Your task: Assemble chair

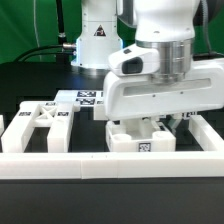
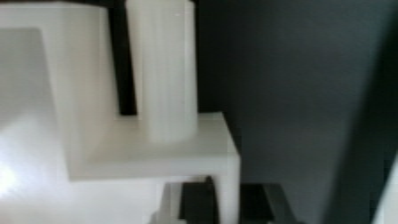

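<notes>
My gripper [image 1: 160, 123] hangs low over a white blocky chair piece [image 1: 138, 140] that bears a small tag, just behind the front rail. In the wrist view the two dark fingers [image 2: 196, 202] stand close together with a narrow white strip of a chair piece [image 2: 228, 200] between them, so the gripper [image 2: 228, 205] looks shut on it. Just beyond the fingers a white block [image 2: 157, 150] carries an upright white post [image 2: 160, 70], with a white panel [image 2: 63, 60] beside it. A cross-braced chair side [image 1: 38, 119] lies flat at the exterior view's left.
The long low white border rail [image 1: 100, 166] runs along the front and turns back at the exterior view's right [image 1: 208, 135]. The marker board [image 1: 85, 98] lies behind the chair parts. The robot base [image 1: 98, 40] stands at the back with black cables beside it.
</notes>
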